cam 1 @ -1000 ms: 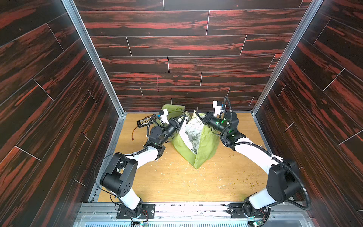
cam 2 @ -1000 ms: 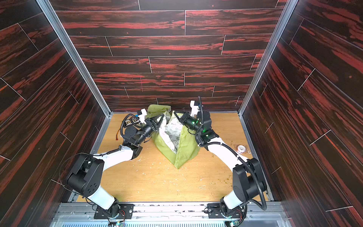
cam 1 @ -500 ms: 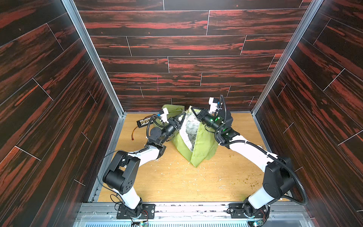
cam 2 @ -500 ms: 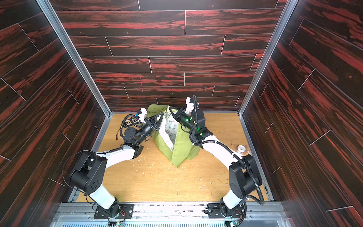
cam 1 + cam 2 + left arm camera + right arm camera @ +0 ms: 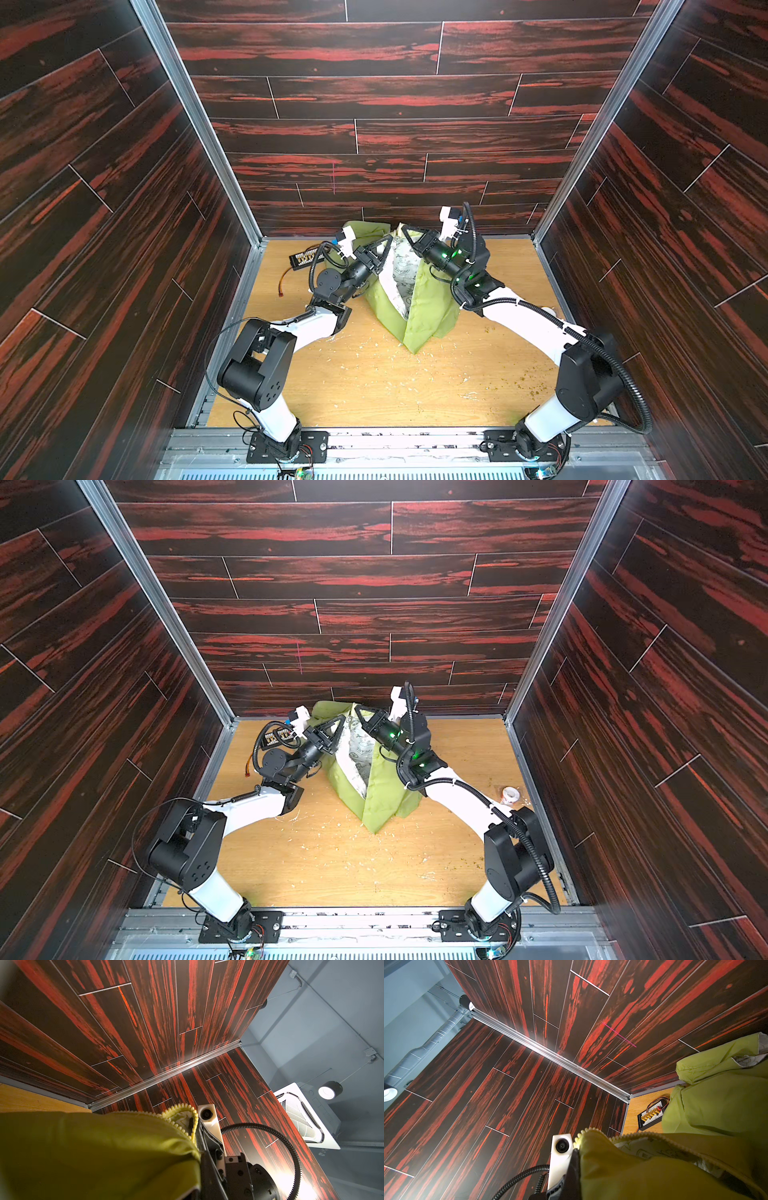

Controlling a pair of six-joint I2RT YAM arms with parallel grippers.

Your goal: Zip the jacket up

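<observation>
Left gripper [image 5: 389, 239] clamped on one zipper edge of thin olive-green fabric jacket [image 5: 419, 307], right gripper [image 5: 406, 231] clamped on other edge. Jacket hangs between and below both, low end on wooden tabletop [image 5: 374, 382]. Front gapes (white lining [image 5: 401, 270] shows); teeth [image 5: 194, 1126] unjoined, zipping seemingly all left.

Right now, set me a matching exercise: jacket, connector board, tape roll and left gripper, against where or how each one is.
Things:
1. jacket
2. black connector board
3. white tape roll
4. left gripper

Places or states:
A. lies near the table's right edge
B. held up at mid-table, front open, white lining showing
C. shut on the toothed edge of green fabric
D. lies flat at the back left, wires attached

Pairs: 1-B, 2-D, 3-A, 4-C.
</observation>
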